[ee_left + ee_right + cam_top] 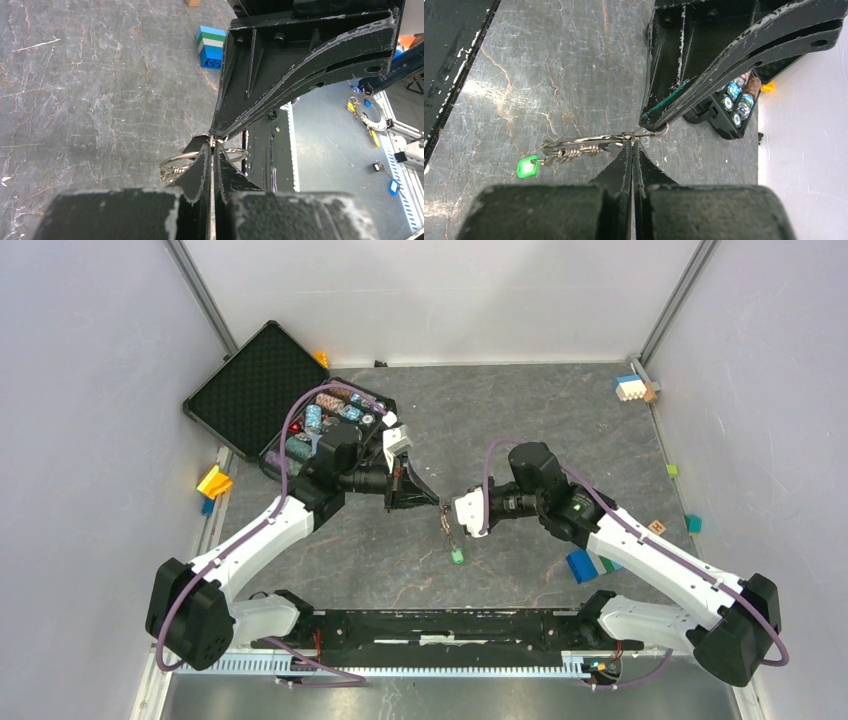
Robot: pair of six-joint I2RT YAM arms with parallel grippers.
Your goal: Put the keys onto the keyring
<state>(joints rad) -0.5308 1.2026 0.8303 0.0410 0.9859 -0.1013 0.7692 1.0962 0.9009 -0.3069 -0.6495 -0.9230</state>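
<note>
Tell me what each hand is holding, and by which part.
Both hold the keyring by its wire rim: the left hand and right hand are shut on it from opposite sides. The green-headed key hangs from it.

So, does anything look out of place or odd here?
Only stray blocks: a yellow block past the table's left edge, a blue block by the right arm. The left gripper and right gripper hold the keyring. Nothing spilled or damaged.

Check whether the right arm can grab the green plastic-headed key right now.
Probably not: the right gripper is shut on the thin silver wire keyring, as is the left gripper; the green plastic-headed key hangs off it.
</note>
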